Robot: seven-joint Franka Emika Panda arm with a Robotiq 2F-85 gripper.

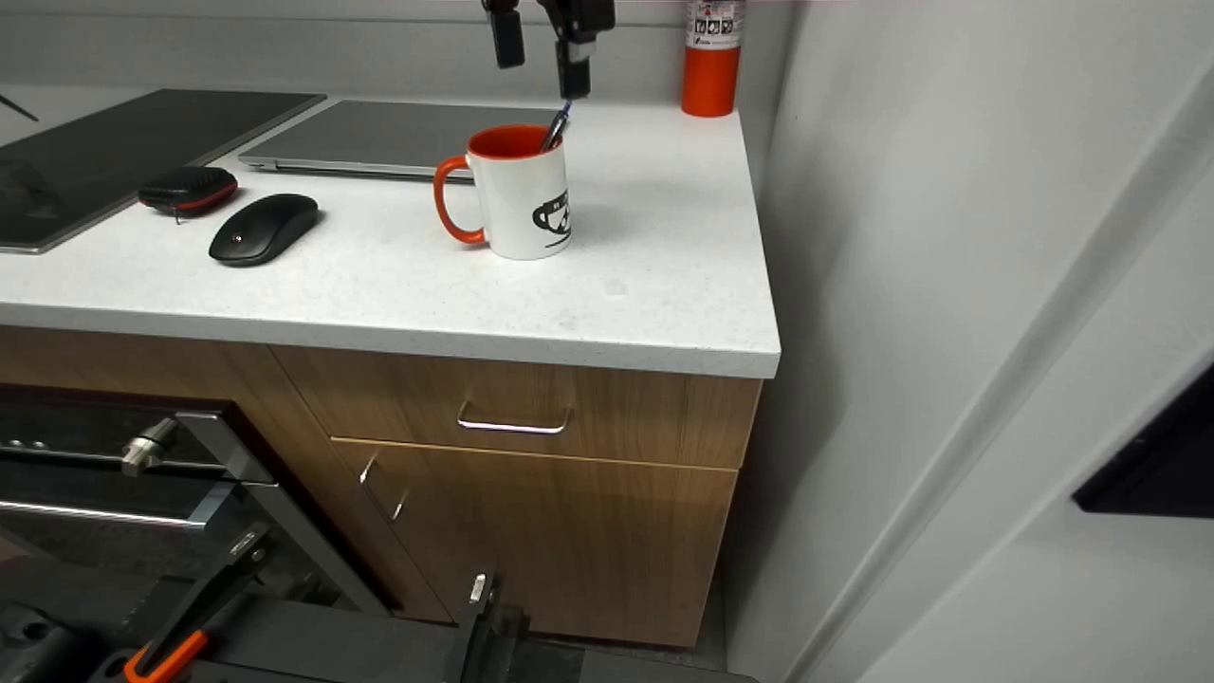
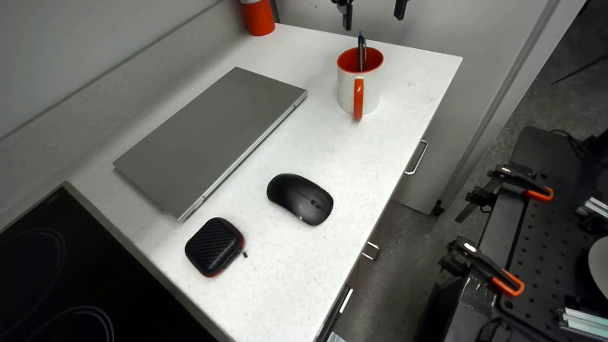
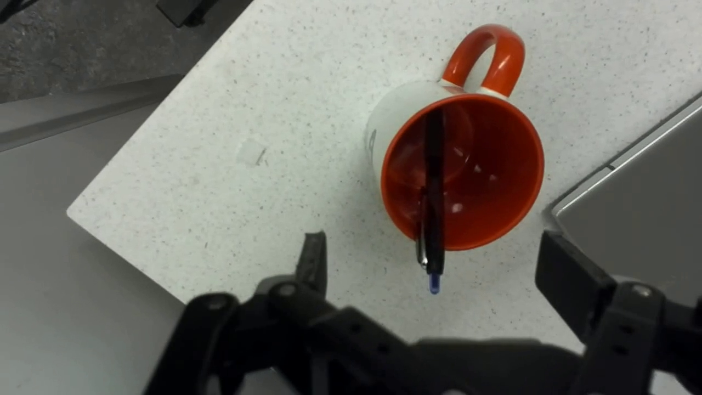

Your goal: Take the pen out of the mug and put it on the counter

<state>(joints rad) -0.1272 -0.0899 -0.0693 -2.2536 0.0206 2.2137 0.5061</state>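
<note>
Mouse (image 1: 264, 230): to the left, out of the way.
Laptop (image 1: 389, 138): closed, behind; limits room there.
Mug (image 1: 520, 201): upright, handle to my left.
Gripper (image 1: 542, 68): above the mug, fingers (image 1: 573, 74) spread wide, holding nothing; approach step, I judge.
Pen (image 1: 555, 128): leaning inside mug, blue end above rim; next needs gripping, then lifting clear.
Counter (image 1: 654, 256): open room right of mug, ending at front and right edges.

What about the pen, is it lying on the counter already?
No, in the wrist view the pen leans inside the mug, with its blue end poking out.
</note>
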